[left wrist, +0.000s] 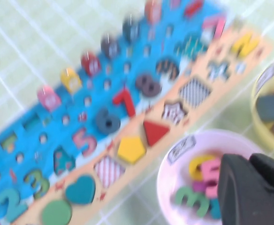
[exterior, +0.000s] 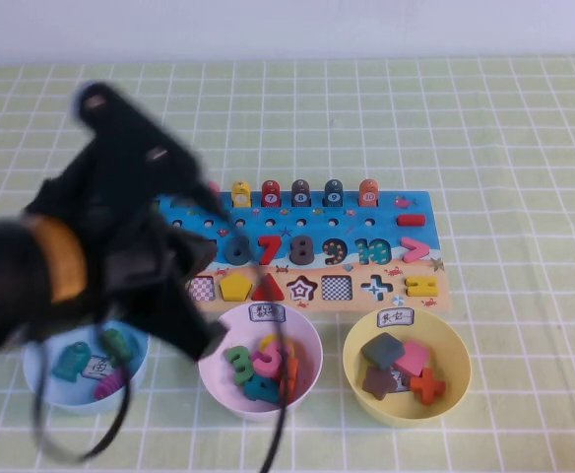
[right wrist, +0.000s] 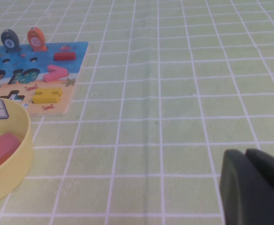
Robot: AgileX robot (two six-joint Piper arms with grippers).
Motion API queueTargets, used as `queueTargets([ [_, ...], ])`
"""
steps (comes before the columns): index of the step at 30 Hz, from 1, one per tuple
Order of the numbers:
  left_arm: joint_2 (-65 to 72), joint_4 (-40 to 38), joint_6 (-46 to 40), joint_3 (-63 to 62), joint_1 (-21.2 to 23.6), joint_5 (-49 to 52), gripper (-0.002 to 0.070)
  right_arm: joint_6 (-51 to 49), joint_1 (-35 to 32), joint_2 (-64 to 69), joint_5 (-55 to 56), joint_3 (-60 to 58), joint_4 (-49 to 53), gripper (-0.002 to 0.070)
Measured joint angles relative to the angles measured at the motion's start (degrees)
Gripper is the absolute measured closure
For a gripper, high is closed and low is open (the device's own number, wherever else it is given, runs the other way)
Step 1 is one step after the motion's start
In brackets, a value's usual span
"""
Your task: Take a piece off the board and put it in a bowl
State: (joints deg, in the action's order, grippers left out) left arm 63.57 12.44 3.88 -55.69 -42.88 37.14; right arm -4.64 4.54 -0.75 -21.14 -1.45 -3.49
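The pink numeral 5 (left wrist: 211, 177) lies inside the pale pink bowl (exterior: 306, 341) among other chunky wooden numbers, just beside the left gripper (left wrist: 254, 190), whose black fingers (left wrist: 242, 192) are pressed together and hold nothing. In the high view that arm fills the left of the frame, above the light blue bowl (exterior: 135, 374) at lower left. The long wooden board (exterior: 420, 296), blue with a tan lower strip, lies above the bowls on the green checked desk (exterior: 524, 148); it carries flat numerals, shapes and rounded pegs. A yellow bowl (exterior: 455, 345) at lower right holds blocky shapes. The right gripper (right wrist: 254, 187) hangs over bare desk, right of the board and yellow bowl, its fingers together.
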Motion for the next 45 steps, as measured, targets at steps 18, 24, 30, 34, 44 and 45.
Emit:
queueTargets([
  [18, -49.7, 4.6, 6.4, 30.1, 0.0, -14.3, 0.0673, 0.0, 0.0, 0.0, 0.0, 0.0, 0.0, 0.0694],
  [24, -54.4, 13.4, 19.9, 33.4, 0.0, -7.1, 0.0673, 0.0, 0.0, 0.0, 0.0, 0.0, 0.0, 0.0694],
  [30, -55.4, 31.5, 42.9, 40.9, 0.0, -6.5, 0.0673, 0.0, 0.0, 0.0, 0.0, 0.0, 0.0, 0.0694],
  [34, -58.2, 32.4, 48.3, 46.1, 1.4, -6.7, 0.0673, 0.0, 0.0, 0.0, 0.0, 0.0, 0.0, 0.0694],
  [44, -64.2, 14.5, 24.7, 52.9, 16.2, -10.2, 0.0673, 0.0, 0.0, -0.1, 0.0, 0.0, 0.0, 0.0694],
  [45, -64.2, 12.6, 21.9, 53.2, 17.9, -11.4, 0.0673, 0.0, 0.0, -0.1, 0.0, 0.0, 0.0, 0.0694],
])
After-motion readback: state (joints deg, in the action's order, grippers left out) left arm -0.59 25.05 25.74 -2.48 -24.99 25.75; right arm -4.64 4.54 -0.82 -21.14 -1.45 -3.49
